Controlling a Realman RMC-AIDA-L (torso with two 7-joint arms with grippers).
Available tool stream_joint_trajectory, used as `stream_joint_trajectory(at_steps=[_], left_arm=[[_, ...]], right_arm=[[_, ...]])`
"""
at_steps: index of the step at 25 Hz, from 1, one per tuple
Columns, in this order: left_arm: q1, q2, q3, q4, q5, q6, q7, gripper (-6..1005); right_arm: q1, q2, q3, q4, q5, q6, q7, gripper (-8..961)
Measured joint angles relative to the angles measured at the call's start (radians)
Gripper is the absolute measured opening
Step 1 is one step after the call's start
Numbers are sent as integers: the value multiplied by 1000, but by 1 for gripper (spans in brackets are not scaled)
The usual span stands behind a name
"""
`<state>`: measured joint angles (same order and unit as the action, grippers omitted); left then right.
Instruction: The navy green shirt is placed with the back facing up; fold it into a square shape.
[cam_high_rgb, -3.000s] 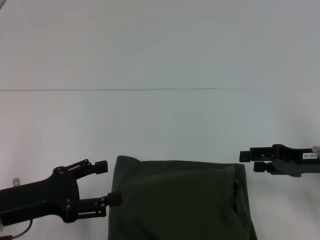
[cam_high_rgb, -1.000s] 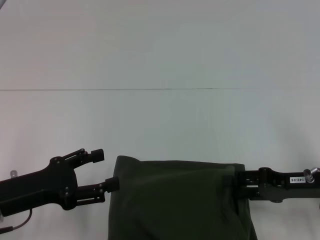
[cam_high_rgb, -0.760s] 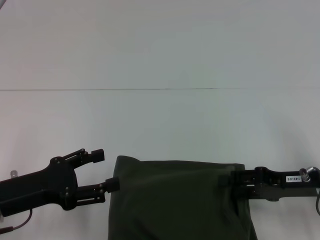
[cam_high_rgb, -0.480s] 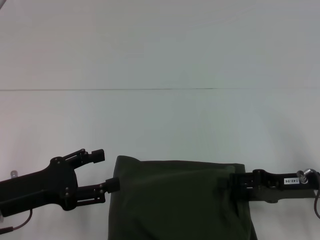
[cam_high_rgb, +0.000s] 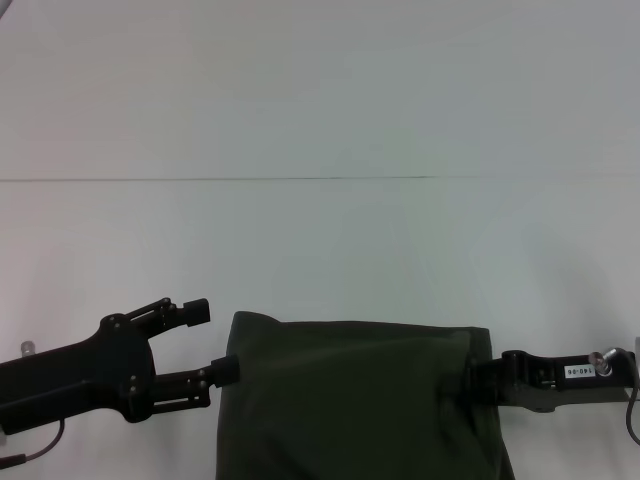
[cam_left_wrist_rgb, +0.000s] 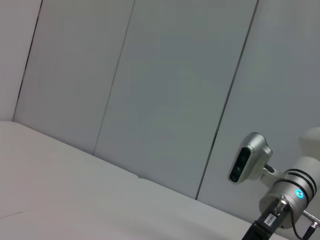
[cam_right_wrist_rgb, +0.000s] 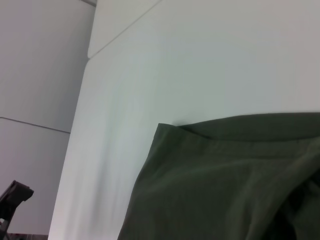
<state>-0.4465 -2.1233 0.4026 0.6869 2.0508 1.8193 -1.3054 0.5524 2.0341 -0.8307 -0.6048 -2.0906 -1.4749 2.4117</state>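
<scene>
The large plain dark olive-green short-sleeved shirt of soft matte fabric (cam_high_rgb: 360, 400) lies partly folded on the pale white table (cam_high_rgb: 320, 240), at the near edge of the head view, its far edge a straight fold and its lower part running out of frame. The black left gripper (cam_high_rgb: 215, 342) sits at the shirt's left far corner with fingers spread wide; the lower fingertip hovers well above the cloth edge, the upper one is clear above it, so nothing is gripped. The black right gripper (cam_high_rgb: 472, 383) reaches into the right edge of the shirt; its tips are lost against the dark cloth, so whether they pinch the fabric cannot be told. Judged risks: if the right side is lifted alone, the loose left corner may drag and skew the fold; a grip catching a single layer would let the stacked layers slide apart; soft fabric may bunch under the left fingertip.
</scene>
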Motion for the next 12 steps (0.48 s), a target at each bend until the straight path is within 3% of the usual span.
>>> stream_joint_trajectory(at_steps=[12], left_arm=[[0, 0, -3, 1, 0, 2, 0, 933]], right_arm=[[-2, -2, -3, -1, 0, -5, -3, 80]])
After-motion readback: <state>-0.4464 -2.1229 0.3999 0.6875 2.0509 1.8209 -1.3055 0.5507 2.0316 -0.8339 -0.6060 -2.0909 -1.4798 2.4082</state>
